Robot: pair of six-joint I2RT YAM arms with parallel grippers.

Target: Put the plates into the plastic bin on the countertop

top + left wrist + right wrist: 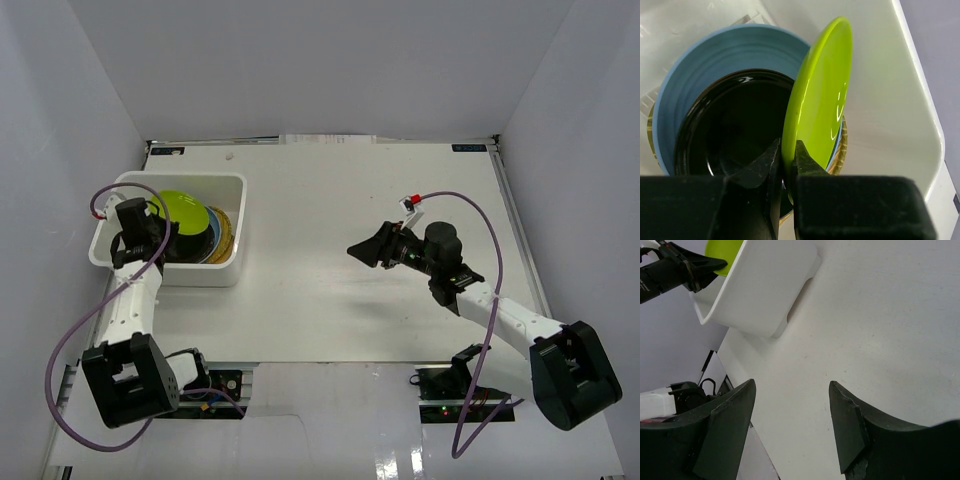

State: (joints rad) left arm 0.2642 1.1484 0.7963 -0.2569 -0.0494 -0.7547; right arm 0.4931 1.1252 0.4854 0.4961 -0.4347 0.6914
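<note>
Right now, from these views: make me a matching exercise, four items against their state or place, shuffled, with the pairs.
Column A
1. lime green plate
2. light blue plate
3. glossy black plate
4. right gripper

Column B
a. open, holding nothing
b. flat in the plastic bin, under the black one
c. tilted on edge, pinched by the left gripper
d. nested in the blue plate

Pairs: 1-c, 2-b, 3-d, 4-a

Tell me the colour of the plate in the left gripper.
The plate is lime green; the left wrist view shows it best.
</note>
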